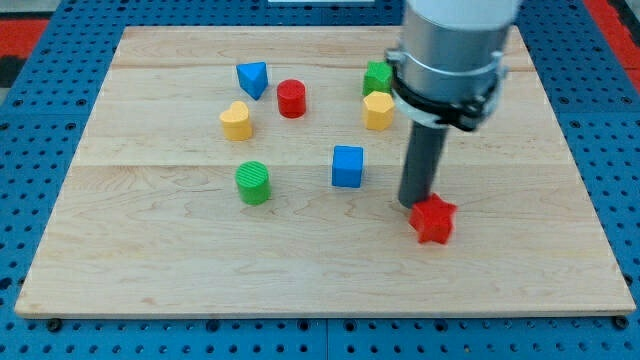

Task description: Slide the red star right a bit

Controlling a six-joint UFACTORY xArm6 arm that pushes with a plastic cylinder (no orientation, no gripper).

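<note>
pale wooden board (150, 270), blue pegboard surround (40, 150)

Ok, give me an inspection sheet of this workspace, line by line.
Surface: pale wooden board on blue pegboard.
Job's things: red star at lower right.
Clutter: blue triangular block, red cylinder, yellow heart-like block, green cylinder, blue cube, yellow block, green block partly behind the arm.
Grippers: none; my tip touches the star's upper-left edge.
Cables: nothing seen.
Surroundings: red strips at the top corners.
</note>
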